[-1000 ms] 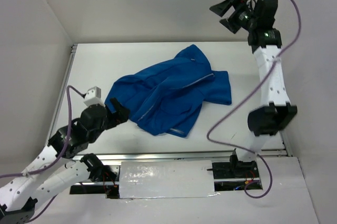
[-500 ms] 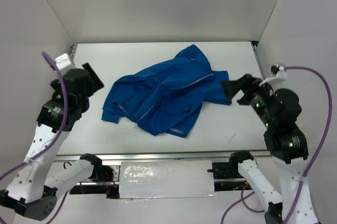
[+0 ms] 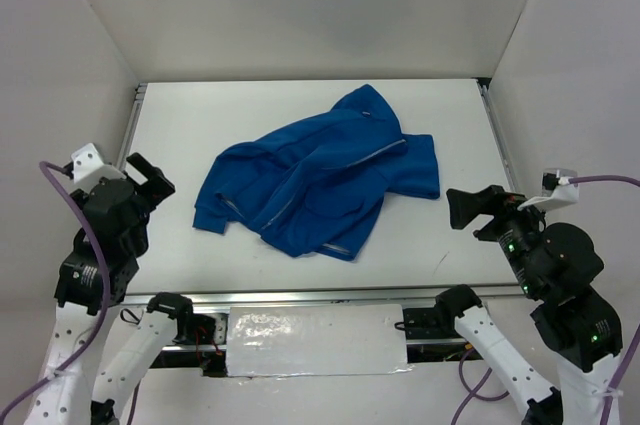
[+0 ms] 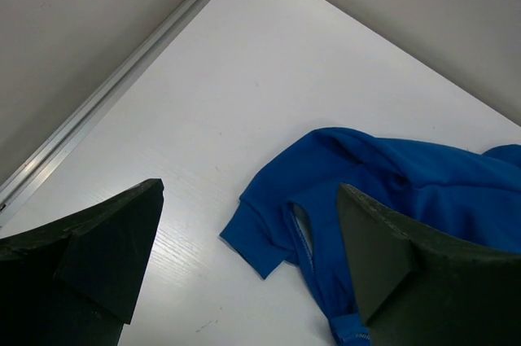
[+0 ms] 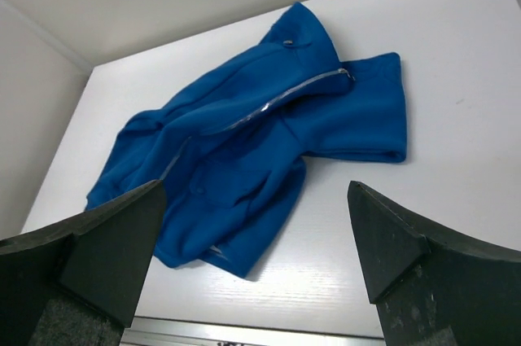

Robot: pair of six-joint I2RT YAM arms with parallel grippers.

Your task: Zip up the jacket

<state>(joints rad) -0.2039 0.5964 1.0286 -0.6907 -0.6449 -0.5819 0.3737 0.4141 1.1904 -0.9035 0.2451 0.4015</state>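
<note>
**Position of parts.** The left claw (image 3: 150, 177) hangs above the left edge of the desk (image 3: 250, 110), its jaws spread wide and holding nothing. The jacket (image 3: 320, 180) lies crumpled in the middle of the desk, well apart from both claws. The right claw (image 3: 458, 209) hangs over the near right part of the desk, just off the jacket's right edge. Its jaws are also spread wide and empty.

**Step in hand: approach and flatten.** The front is folded over itself, so the garment probably cannot be zipped as it lies.
1. Bring each claw down on its own side of the fabric.
2. Pinch a single layer at an outer edge, not a bunched fold.
3. Draw the two sides apart until the zipper (image 3: 370, 155) lies straight and exposed.
4. Only then look for the slider; it cannot be made out at present.

Caution: a grip through several layers would likely drag the whole garment rather than open it.

**Orientation.** The long axis runs diagonally. It starts at a cuffed sleeve (image 3: 207, 213) at the near left and rises to a peak at the far right of centre. The pale zipper line follows this diagonal. A flat panel extends toward the right. Which end is the collar cannot be told with certainty.
</note>
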